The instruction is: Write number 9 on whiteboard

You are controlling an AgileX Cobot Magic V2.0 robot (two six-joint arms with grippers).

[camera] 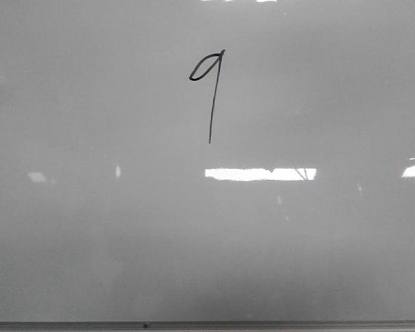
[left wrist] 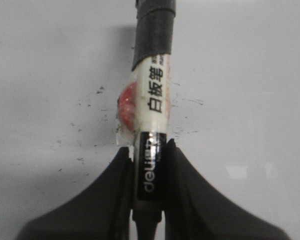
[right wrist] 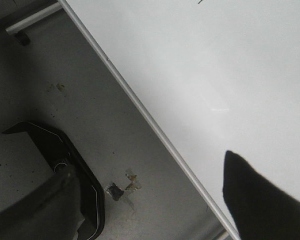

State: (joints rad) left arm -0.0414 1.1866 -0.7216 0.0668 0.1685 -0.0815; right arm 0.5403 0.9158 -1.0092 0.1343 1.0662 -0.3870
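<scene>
The number 9 (camera: 209, 90) is drawn in thin black marker on the upper middle of the whiteboard (camera: 90, 242), with a small slanted loop and a long straight tail. No gripper shows in the front view. In the left wrist view my left gripper (left wrist: 149, 150) is shut on a whiteboard marker (left wrist: 151, 107), which points away over the board (left wrist: 250, 75); its tip is out of view. In the right wrist view my right gripper (right wrist: 147, 172) is open and empty, one finger (right wrist: 260, 200) over the board, the other over the floor.
The board's grey frame strip (camera: 207, 325) runs along its near edge and also shows in the right wrist view (right wrist: 140, 107). A black base (right wrist: 77, 175) and torn tape scraps (right wrist: 121, 187) lie on the grey floor beside the board. Small ink specks (left wrist: 90, 105) dot the board.
</scene>
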